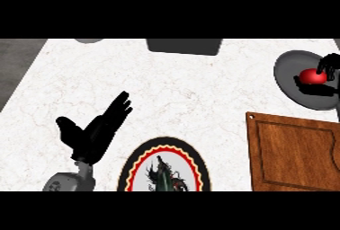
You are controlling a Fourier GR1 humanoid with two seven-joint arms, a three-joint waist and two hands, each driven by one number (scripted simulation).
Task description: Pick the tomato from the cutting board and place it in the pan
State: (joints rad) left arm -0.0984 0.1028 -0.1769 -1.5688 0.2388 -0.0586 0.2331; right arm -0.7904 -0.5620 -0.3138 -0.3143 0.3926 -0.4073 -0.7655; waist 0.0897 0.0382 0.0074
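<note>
A red tomato (311, 76) is inside the grey pan (292, 67) at the far right of the counter. My right hand (327, 65) reaches in from the right edge, and its black fingers curl over the tomato from above. The wooden cutting board (295, 155) lies at the lower right, below the pan, with nothing on it. Over the white marble counter at the lower left, my left hand (93, 132) rests open with its fingers pointing up and to the right.
A round plate (136, 164) with a black, red and yellow rim sits at the bottom centre, between the left hand and the board. A dark grey rectangular object (184, 46) lies at the counter's far edge, and a grey round shape (88, 40) shows at the top left.
</note>
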